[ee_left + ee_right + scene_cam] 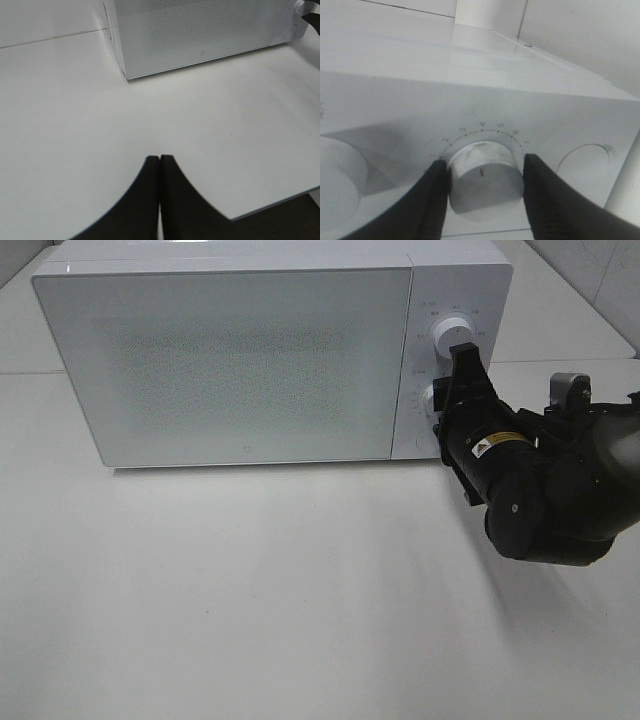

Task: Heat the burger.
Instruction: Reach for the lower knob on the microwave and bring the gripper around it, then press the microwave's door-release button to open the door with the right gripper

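**Gripper Clasps the Numbered Dial**

The black two-fingered right gripper (485,166) straddles a round white plastic knob (487,186) on the glossy white microwave front panel (395,110). Its ribbed black fingers (432,200) press against opposite sides of the knob. A short red line (482,172) marks the knob's face, and small grey numerals (482,124) with red dots arc around it. A second white knob (337,185), partly cropped, sits beyond one finger, and a faint circular outline (582,165) lies beyond the other.

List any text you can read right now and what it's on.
"2 3 4 5 6": faint numerals arcing around the lower dial on the microwave.
Markings around the upper dial: too small to read.
Door logo: too small to read.
Yellow label on the right arm: too small to read.
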You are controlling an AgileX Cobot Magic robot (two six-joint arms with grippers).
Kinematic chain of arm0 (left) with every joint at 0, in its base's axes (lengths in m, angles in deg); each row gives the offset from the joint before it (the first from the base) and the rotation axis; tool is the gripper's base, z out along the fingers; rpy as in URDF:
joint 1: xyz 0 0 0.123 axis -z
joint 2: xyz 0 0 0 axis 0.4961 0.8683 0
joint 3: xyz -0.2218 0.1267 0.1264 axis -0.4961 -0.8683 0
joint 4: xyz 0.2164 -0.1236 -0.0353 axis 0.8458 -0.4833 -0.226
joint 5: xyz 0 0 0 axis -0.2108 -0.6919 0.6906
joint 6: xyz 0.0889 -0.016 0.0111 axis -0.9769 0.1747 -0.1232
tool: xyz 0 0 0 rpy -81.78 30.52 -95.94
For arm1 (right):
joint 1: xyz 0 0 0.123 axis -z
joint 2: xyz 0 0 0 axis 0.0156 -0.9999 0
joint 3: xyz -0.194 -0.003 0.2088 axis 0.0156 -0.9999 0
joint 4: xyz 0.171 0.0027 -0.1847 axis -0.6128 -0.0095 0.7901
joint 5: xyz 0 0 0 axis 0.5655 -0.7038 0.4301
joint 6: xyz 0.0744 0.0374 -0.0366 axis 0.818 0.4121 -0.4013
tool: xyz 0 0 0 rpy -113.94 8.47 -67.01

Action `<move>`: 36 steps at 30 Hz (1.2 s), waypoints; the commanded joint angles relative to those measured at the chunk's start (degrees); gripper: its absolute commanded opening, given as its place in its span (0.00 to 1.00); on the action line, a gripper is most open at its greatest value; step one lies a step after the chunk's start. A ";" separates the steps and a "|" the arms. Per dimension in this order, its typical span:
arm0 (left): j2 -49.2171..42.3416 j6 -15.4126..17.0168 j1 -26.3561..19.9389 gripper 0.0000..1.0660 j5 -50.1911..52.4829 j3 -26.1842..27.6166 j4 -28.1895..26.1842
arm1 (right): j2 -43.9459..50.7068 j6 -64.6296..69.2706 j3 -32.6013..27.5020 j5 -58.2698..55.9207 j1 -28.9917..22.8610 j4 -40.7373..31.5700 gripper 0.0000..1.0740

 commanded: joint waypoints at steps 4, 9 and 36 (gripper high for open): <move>-1.15 0.00 -0.23 0.00 0.97 -0.06 0.06 | 0.40 5.16 0.46 -0.86 0.23 1.15 0.00; -1.15 0.00 -0.23 0.00 0.97 -0.06 0.06 | 0.40 5.16 0.46 -0.74 0.23 1.15 0.00; -1.15 0.00 -0.23 0.00 0.97 -0.06 0.06 | 6.65 -7.96 -3.04 -2.86 0.23 4.01 0.62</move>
